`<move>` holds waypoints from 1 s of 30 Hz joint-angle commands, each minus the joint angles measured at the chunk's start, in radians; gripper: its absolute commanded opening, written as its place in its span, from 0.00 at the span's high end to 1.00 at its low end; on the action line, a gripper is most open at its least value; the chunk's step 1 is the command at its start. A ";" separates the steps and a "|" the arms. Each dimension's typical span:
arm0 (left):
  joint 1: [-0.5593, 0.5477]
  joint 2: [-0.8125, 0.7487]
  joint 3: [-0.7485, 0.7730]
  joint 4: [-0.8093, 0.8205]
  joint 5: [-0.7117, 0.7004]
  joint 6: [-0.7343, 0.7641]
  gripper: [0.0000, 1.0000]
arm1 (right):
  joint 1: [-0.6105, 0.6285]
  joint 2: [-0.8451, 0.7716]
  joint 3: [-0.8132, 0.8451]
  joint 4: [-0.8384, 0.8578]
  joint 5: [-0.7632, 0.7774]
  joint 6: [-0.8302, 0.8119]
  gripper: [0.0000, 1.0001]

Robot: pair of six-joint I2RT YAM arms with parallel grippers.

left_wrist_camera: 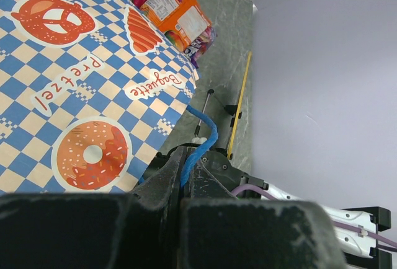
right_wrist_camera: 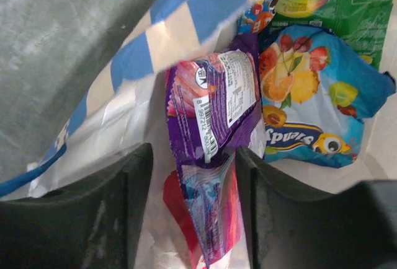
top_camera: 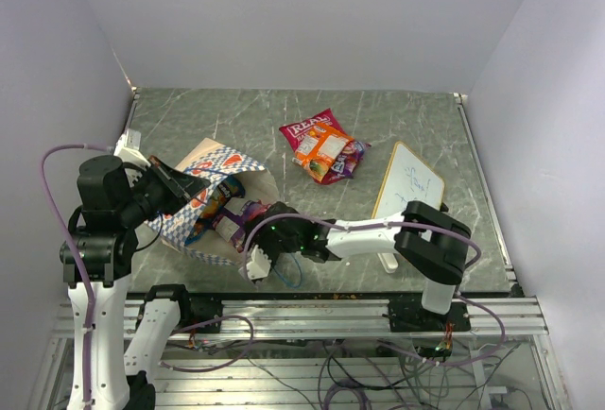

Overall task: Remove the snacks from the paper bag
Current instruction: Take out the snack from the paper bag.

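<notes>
Soft, even light overhead; my tabletop carries a faint sheen, and my left pincer looms dark, blurred.

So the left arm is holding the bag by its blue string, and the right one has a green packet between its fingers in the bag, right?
Not quite. The right gripper straddles a purple packet, not a green one, as the right wrist view shows. The left gripper does pinch the blue string handle of the paper bag.

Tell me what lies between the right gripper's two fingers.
A purple snack packet, at the mouth of the paper bag; the right wrist view shows it.
</notes>
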 commanded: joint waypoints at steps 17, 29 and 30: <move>-0.001 -0.008 -0.010 0.033 0.016 0.016 0.93 | 0.018 -0.101 0.023 0.138 0.070 -0.007 1.00; 0.000 -0.008 -0.033 0.058 0.022 0.016 0.93 | -0.013 -0.550 -0.037 -0.202 -0.097 0.294 1.00; -0.001 -0.010 -0.037 0.063 0.025 0.016 0.93 | -0.018 -0.594 -0.049 -0.216 -0.106 0.327 1.00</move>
